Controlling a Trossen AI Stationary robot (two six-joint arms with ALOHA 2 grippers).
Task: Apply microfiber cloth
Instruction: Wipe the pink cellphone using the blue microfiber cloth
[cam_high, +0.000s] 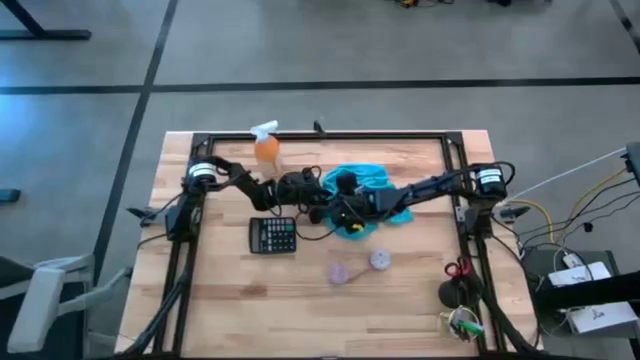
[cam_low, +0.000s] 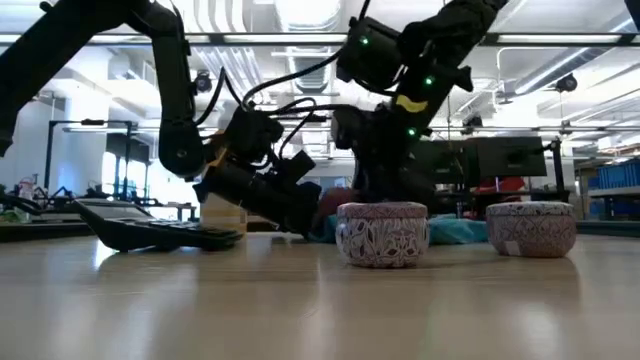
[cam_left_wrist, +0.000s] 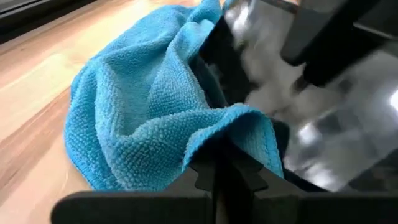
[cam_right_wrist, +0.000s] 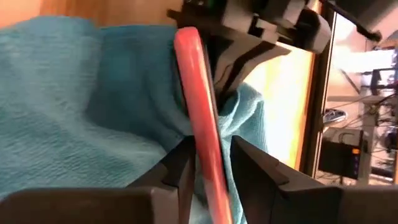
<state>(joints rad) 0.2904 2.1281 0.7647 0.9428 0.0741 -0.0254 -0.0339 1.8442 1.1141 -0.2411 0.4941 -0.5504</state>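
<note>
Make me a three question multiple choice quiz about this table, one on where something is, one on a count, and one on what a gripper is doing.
1. Where does the orange spray bottle stand?
A. by the table's far edge
B. on the black calculator
C. between the tins

2. How many small round patterned tins are there?
A. one
B. two
C. four

3. What does the left gripper hold?
A. nothing
B. the scissors
C. the teal-blue microfiber cloth

Answers: 1 A, the high view shows it by the far rail. 2 B, the low view shows a second tin. 3 C, the left wrist view shows a fold pinched between its fingers.
</note>
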